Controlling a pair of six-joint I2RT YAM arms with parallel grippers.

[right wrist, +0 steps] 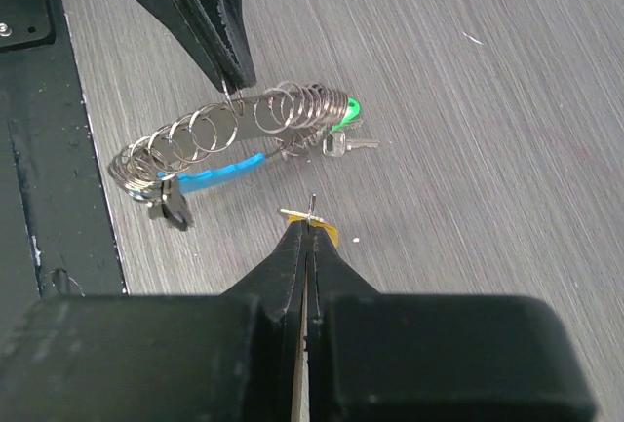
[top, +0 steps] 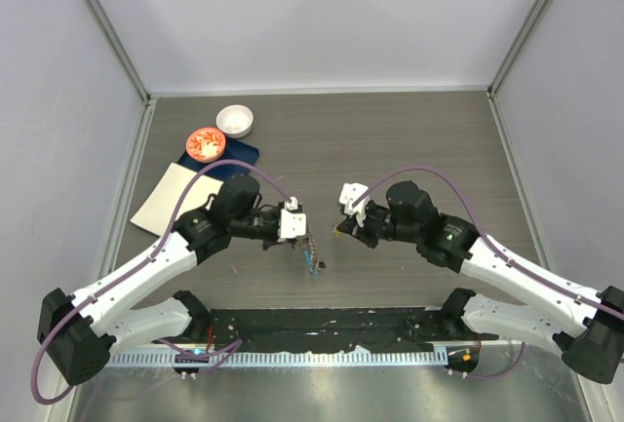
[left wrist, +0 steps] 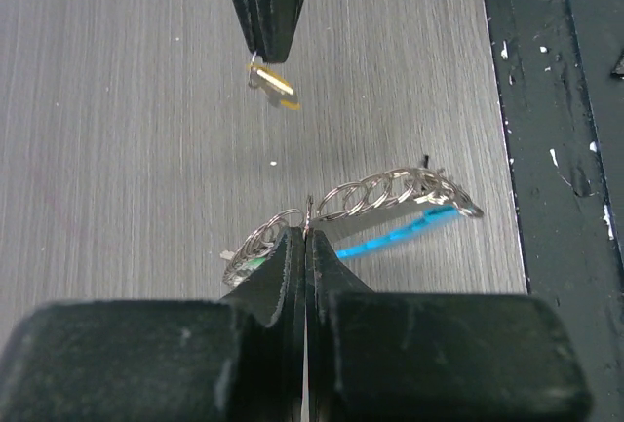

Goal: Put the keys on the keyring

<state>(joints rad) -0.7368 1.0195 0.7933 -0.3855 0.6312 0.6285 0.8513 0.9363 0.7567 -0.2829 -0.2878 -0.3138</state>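
Left pincer (left wrist: pixel 307 239): clamped together on the keyring (left wrist: pixel 390 191).
Right pincer (right wrist: pixel 310 230): clamped on a yellow-tagged key (left wrist: pixel 276 89).
Care: keyring probably needed steady holding, key's hole lined squarely with one loop.

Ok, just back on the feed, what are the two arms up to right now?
The left gripper has its jaws shut on one loop of the keyring, the grey chain of rings with a blue plastic piece. The right gripper has its jaws shut on a yellow-tagged key, held apart from the keyring, not yet threaded on. A green tag and a small key sit at one end of the keyring; whether they are attached is unclear.
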